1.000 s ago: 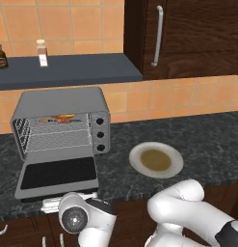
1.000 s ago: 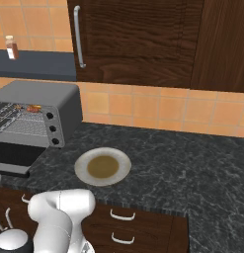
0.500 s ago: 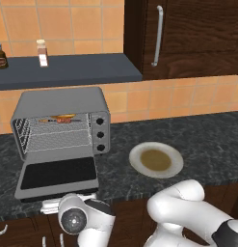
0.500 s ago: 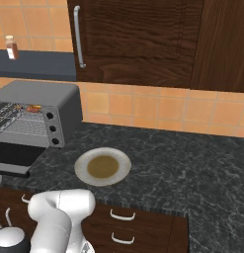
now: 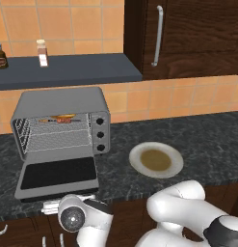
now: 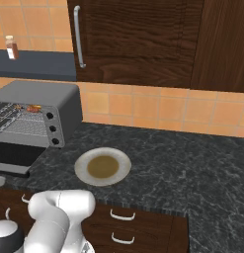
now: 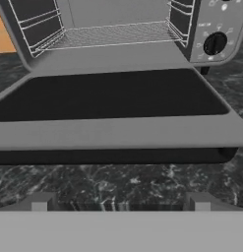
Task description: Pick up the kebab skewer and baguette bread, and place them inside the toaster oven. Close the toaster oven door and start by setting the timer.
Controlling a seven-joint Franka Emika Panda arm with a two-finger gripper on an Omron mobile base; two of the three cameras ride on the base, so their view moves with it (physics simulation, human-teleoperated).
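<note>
- The toaster oven (image 5: pixel 62 120) stands on the dark marbled surface (image 5: pixel 188 135) against the tiled wall, under a grey shelf (image 5: pixel 67 70).
- Its door (image 5: pixel 58 174) is folded down flat toward the front edge of the surface, dark glass facing up.
- Inside, on the upper wire rack, lie the orange baguette (image 5: pixel 64 116) and, just beside it, the thin kebab skewer (image 5: pixel 53 120); seen from the right they are small reddish and orange shapes (image 6: pixel 33 107).
- Three dark knobs (image 5: pixel 99 134) run down the oven's right-hand panel; the lowest knob (image 7: pixel 214 43) shows up close from the hand.
- The claw (image 7: pixel 120 201) hangs low in front of the door's outer edge, its two tips spread wide apart with nothing between them, the handle bar just beyond them.
- A white plate (image 5: pixel 176 169) with a brown centre sits to the right of the oven, apart from it.
- On the shelf stand a small bottle (image 5: pixel 42 53) and a dark jar (image 5: pixel 0 55).
- A dark wooden cupboard (image 5: pixel 197 38) with a long metal handle hangs to the right.
</note>
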